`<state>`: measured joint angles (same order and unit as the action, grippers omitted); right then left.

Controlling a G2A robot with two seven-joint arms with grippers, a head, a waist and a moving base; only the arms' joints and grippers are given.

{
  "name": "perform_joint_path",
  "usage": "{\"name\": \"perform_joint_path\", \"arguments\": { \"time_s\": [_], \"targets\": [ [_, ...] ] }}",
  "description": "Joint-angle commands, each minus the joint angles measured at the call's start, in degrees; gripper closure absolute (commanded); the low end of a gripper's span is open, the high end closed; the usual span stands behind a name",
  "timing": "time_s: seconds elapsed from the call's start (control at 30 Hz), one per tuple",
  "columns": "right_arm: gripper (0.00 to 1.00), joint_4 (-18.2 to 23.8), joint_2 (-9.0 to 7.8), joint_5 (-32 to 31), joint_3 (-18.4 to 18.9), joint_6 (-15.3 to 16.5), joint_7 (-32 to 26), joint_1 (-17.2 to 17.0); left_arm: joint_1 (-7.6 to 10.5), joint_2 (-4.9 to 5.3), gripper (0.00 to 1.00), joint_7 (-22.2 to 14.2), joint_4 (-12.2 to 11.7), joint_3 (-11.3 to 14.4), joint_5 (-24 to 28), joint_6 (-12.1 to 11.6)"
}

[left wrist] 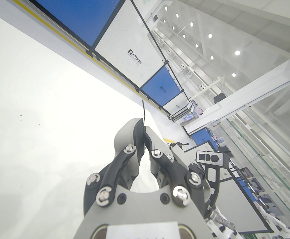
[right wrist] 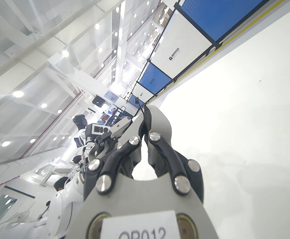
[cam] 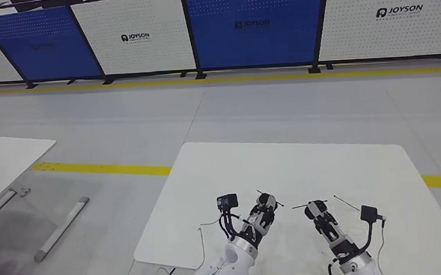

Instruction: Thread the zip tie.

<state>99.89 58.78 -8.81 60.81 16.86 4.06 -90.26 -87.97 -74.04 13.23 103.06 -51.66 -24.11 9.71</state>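
Shows the left gripper [cam: 263, 206] and the right gripper [cam: 316, 210] side by side above the near edge of a white counter [cam: 297, 163], close together but not touching. Finds the left fingers [left wrist: 126, 133] pressed together on a thin black zip tie [left wrist: 143, 111], its long axis running crosswise through the fingertips, head end toward the right gripper. Finds the right fingers [right wrist: 158, 122] likewise clamped on black strap, the small square head [right wrist: 136, 100] poking out beyond the tips and pointing away from the left gripper. Cannot tell whether both ends belong to one strap. Judges tail and head near each other above the counter, roughly parallel, not yet lined up tip to slot; calls for bringing them together. Notes logo print on the wall panels [cam: 136, 22] beyond the counter and a white printed label [right wrist: 138, 224] at the right wrist, left unread.
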Motion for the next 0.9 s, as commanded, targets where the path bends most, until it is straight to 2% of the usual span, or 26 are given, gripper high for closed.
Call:
{"name": "perform_joint_path", "arguments": {
  "time_s": [0.0, 0.17, 0.3, 0.6, 0.77, 0.87],
  "targets": [
    [1.0, 0.0, 0.0, 0.0, 0.0, 0.0, 0.0, 0.0, 0.0, 0.0, 1.0, 0.0, 0.0, 0.0, 0.0, 0.0],
    [1.0, 0.3, 0.48, -0.5, -0.8, -1.4, -0.1, 0.6, 0.0, 0.0, 1.0, 0.0, 0.0, 0.0, 0.0, 0.0],
    [1.0, -1.2, 1.55, -2.8, -3.2, -4.3, 0.7, 2.8, 0.0, 0.0, 1.0, 0.0, 0.0, 0.0, 0.0, 0.0],
    [1.0, -1.1, 1.56, -2.8, -3.2, -4.3, 0.7, 2.8, 0.0, 0.0, 1.0, 0.0, 0.0, 0.0, 0.0, 0.0],
    [1.0, -0.9, 1.88, -2.0, -2.4, -1.0, 1.4, 1.9, 0.0, 0.0, 1.0, 0.0, 0.0, 0.0, 0.0, 0.0],
    [1.0, -0.9, 2.06, -2.2, -2.0, -0.9, 1.1, 1.8, 0.0, 0.0, 1.0, 0.0, 0.0, 0.0, 0.0, 0.0]
  ]
}}
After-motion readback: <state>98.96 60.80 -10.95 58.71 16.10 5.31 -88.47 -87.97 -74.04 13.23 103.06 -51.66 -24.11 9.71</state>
